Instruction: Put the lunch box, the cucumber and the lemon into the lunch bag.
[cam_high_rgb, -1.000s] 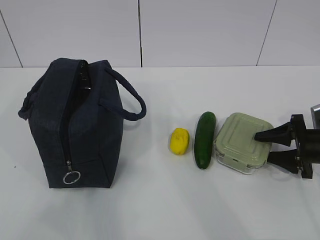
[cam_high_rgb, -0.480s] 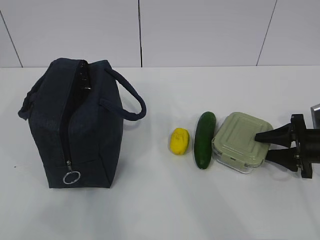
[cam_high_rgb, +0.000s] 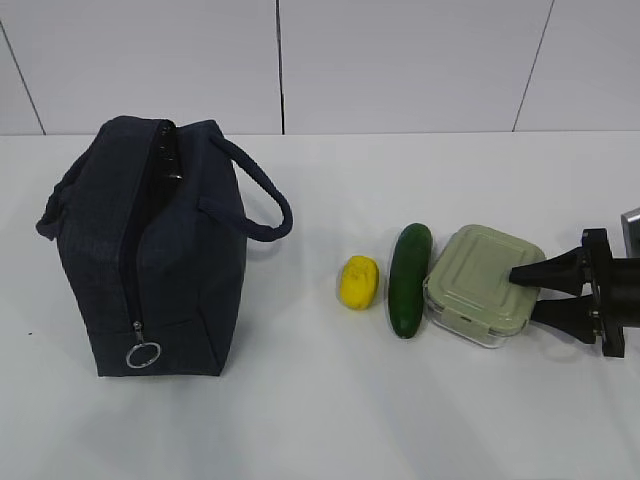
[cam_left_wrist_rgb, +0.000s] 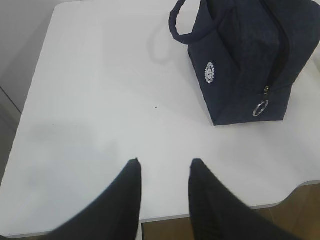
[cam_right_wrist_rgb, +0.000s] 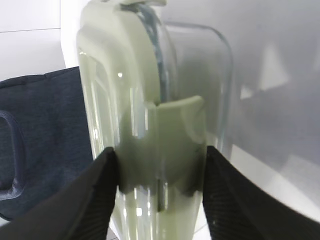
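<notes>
Now, lunch box (cam_high_rgb: 483, 283): it sits on the white table (cam_high_rgb: 330, 420) at the right, pale sage-green ribbed lid up, clear glass body beneath; its left edge is just beside the cucumber.
Right gripper (cam_high_rgb: 522, 290): it reaches in from the right edge of the exterior view, one finger over the lid and one at the glass wall. In the right wrist view the two dark fingers (cam_right_wrist_rgb: 97, 200) press against the box on either side of a lid clip, so the jaws are closed on the lunch box (cam_right_wrist_rgb: 150, 135).
Cucumber (cam_high_rgb: 408, 279): dark green and glossy, it lies on the table between lemon and lunch box, its length running away from the camera.
Lemon (cam_high_rgb: 358, 282): bright yellow, it lies just left of the cucumber, a narrow gap apart.
Lunch bag (cam_high_rgb: 150, 250): dark navy, it stands upright at the left, well apart from the food. Its zipper is undone along the top and down the near end, with the silver ring pull (cam_high_rgb: 143, 355) low down and one loop handle (cam_high_rgb: 262, 200) arching toward the lemon.
Left gripper (cam_left_wrist_rgb: 164, 167): it hovers above bare table near the front edge, its jaws parted with nothing between them. The lunch bag (cam_left_wrist_rgb: 240, 65) with its round white logo (cam_left_wrist_rgb: 209, 72) stands far from it.
</notes>
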